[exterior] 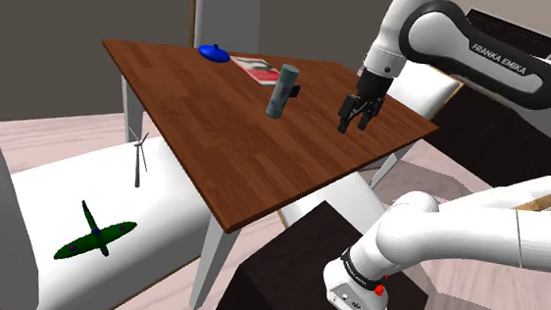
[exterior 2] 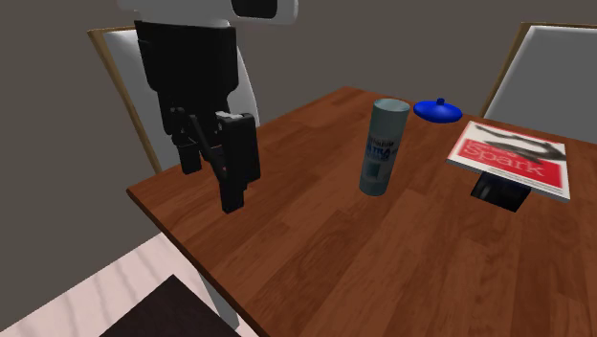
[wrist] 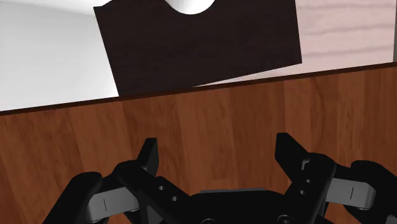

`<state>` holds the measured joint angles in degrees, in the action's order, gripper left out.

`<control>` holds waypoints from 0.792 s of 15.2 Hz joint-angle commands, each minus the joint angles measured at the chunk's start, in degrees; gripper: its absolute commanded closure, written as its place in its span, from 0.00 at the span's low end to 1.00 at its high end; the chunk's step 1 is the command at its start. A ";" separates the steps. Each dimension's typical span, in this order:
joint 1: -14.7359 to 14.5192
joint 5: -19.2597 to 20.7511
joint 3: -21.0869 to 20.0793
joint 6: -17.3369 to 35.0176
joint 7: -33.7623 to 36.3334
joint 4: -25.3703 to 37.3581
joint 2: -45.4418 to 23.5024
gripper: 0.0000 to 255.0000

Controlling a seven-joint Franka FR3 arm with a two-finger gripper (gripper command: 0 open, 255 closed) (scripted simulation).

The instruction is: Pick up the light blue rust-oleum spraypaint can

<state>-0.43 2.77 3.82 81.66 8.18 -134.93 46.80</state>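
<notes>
1. Table [exterior: 216, 126]: brown wood, mid-frame in the shoulder view.
2. End effector [exterior: 354, 127]: right of centre, fingers wide apart, empty, above the table.
3. Pale blue-grey spray can [exterior: 283, 91]: upright, upper centre, apart to the end effector's left.

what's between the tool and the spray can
Nothing: just bare tabletop between the tool and the spray can, as the shoulder view shows.
</notes>
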 commanded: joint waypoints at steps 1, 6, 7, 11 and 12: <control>0.00 0.00 0.00 0.00 0.00 0.00 0.00 0.00; -0.25 1.09 2.30 5.08 -2.77 6.59 -10.45 0.00; -0.32 1.19 2.73 5.90 -3.33 8.11 -12.55 0.00; -0.55 1.20 4.35 8.50 -5.67 14.86 -20.94 0.00; -0.60 1.10 4.74 8.98 -6.27 16.72 -23.05 0.00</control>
<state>-1.05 3.83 7.95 89.99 2.81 -120.31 26.22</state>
